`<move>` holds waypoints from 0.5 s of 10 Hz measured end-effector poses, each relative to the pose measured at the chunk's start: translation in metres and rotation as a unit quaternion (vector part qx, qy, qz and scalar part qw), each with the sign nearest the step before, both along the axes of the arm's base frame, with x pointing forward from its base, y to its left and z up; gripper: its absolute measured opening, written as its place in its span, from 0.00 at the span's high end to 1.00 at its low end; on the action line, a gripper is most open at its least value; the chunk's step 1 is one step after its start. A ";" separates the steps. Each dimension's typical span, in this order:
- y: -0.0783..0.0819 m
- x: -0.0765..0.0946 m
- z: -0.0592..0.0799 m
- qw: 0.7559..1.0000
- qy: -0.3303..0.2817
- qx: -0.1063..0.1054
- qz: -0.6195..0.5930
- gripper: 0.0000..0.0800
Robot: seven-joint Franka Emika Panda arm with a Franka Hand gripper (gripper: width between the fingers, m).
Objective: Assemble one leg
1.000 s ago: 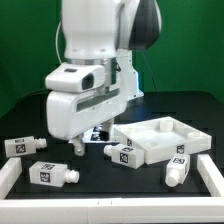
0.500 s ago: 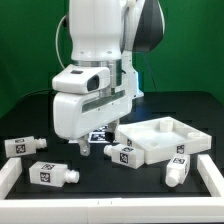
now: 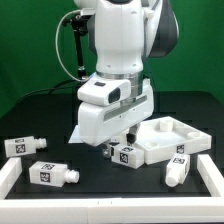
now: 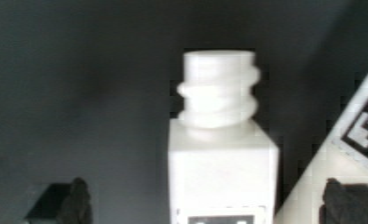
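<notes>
A leg lies on the black table against the front-left corner of the white tabletop. My gripper hangs just over this leg. In the wrist view the leg lies between my two dark fingertips, its round stub pointing away from the camera, with clear gaps on both sides. The gripper is open and holds nothing. The tabletop's tagged edge lies right beside the leg. Three more legs lie apart: two on the exterior view's left and one on its right.
A low white rail borders the work area at the exterior view's left and right. The tabletop's raised rim stands close to one side of the straddled leg. A green backdrop stands behind the arm.
The arm has moved toward the exterior view's right, from left of the tabletop to directly over the leg by the tabletop's corner. No part has moved.
</notes>
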State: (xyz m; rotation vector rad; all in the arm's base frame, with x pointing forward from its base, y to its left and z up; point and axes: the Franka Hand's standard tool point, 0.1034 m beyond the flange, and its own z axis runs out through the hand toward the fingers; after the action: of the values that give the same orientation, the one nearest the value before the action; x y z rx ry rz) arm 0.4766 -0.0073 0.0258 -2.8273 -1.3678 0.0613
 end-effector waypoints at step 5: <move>-0.014 0.005 -0.010 1.000 -0.005 0.001 0.001 0.19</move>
State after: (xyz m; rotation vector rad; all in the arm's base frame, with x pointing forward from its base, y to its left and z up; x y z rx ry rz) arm 0.4816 -0.0211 0.0157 -2.8279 -1.3730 0.0452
